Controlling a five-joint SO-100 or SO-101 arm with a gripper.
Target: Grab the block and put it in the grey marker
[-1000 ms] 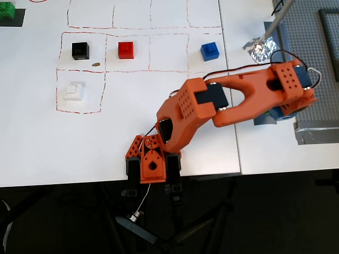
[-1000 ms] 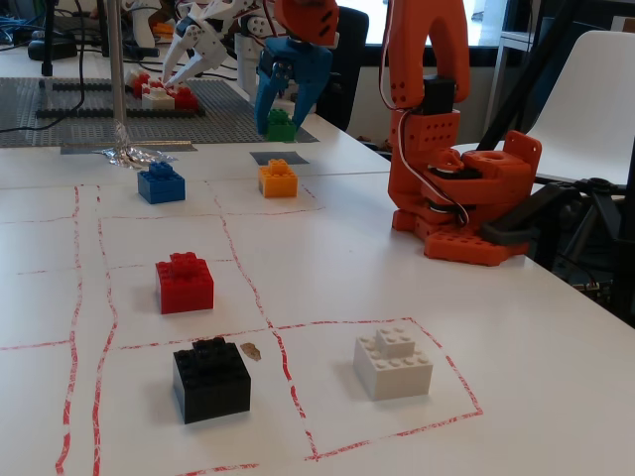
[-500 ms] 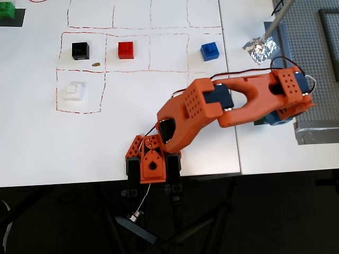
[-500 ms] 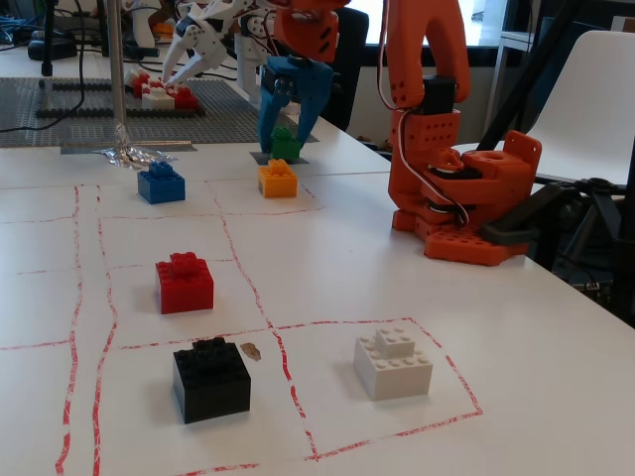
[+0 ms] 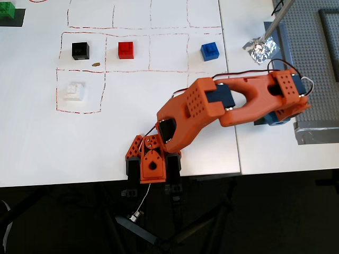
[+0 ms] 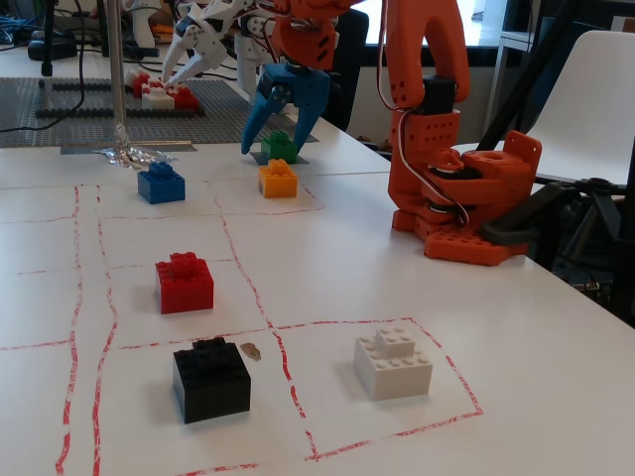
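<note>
In the fixed view the green block [image 6: 278, 147] stands on the grey marker [image 6: 301, 159], just behind an orange block [image 6: 278, 178]. My blue gripper [image 6: 275, 137] hangs right above the green block with its jaws spread open, one finger on each side, holding nothing. In the overhead view the orange arm reaches right and only a bit of the gripper [image 5: 272, 118] shows under the wrist. The green block and the orange block are hidden there.
Blue [image 5: 210, 51], red [image 5: 125, 49], black [image 5: 80, 50] and white [image 5: 72, 90] blocks lie in the red-dashed grid. Crumpled foil [image 5: 260, 49] and a pole stand near the grey baseplate [image 5: 318, 114]. Another green block [image 5: 6, 13] sits at the top left. The arm's base [image 5: 151, 164] is at the front edge.
</note>
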